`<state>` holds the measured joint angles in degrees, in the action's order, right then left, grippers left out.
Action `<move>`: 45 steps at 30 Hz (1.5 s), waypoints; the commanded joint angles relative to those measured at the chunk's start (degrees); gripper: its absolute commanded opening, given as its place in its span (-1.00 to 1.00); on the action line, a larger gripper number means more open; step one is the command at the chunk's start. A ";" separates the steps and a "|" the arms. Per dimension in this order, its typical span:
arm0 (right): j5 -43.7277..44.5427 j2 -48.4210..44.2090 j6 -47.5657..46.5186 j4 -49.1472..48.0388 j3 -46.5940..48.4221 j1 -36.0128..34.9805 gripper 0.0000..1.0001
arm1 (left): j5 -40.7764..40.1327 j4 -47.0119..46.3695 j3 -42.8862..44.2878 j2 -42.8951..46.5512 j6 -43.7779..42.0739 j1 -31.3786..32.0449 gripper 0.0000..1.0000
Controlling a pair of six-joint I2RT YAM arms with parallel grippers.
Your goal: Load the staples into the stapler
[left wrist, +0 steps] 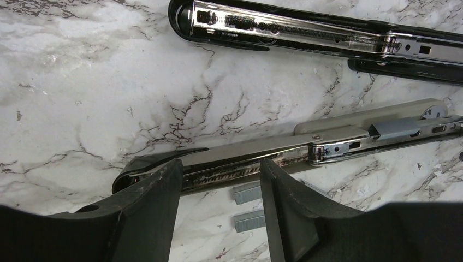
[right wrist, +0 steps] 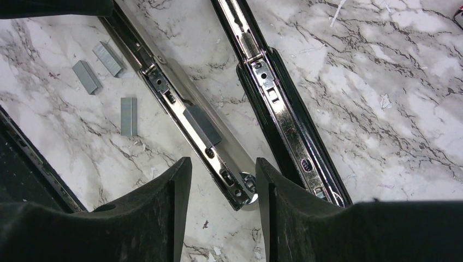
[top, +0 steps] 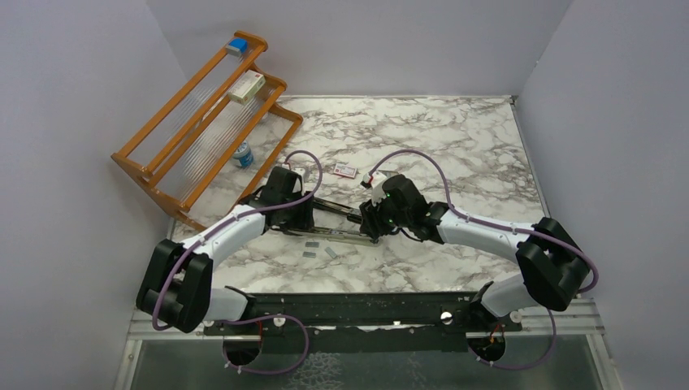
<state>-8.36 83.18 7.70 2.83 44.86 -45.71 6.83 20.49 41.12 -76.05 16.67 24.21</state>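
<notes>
The black stapler [left wrist: 306, 27] lies open on the marble, its silver rail facing up; it also shows in the right wrist view [right wrist: 284, 114] and the top view [top: 337, 208]. Beside it lies a grey-silver stapler-like tool [left wrist: 338, 143], with a grey block [right wrist: 202, 125] on its rail. Three loose staple strips [right wrist: 129, 116] lie near it, and also show in the top view [top: 309, 253]. My left gripper [left wrist: 219, 164] is open, straddling the tool's spring end, with two strips [left wrist: 247, 192] on the table beside it. My right gripper [right wrist: 224, 164] is open around the tool's other end [right wrist: 243, 191].
A wooden rack [top: 203, 122] stands at the back left with a cream box [top: 246, 88] on it and a small can [top: 242, 154] beside it. A small red-and-white packet [top: 345, 171] lies behind the stapler. A black bar [top: 341, 309] runs along the near edge.
</notes>
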 commanded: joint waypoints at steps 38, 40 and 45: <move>2.50 -1.95 2.40 -0.99 -2.22 0.23 -0.03 | 4.13 -8.74 -1.85 -1.75 6.37 6.82 -0.01; 2.67 -1.82 2.26 -0.89 -2.10 0.19 -0.04 | 4.32 -8.88 -2.08 -2.15 6.61 6.81 -0.04; 2.91 -1.56 2.10 -0.81 -1.71 0.20 -0.04 | 4.12 -8.64 -2.19 -2.72 6.46 6.82 -0.10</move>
<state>-7.05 82.70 9.54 2.68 43.09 -45.67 12.05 12.88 39.51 -77.89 22.72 30.94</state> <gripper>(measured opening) 0.482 0.462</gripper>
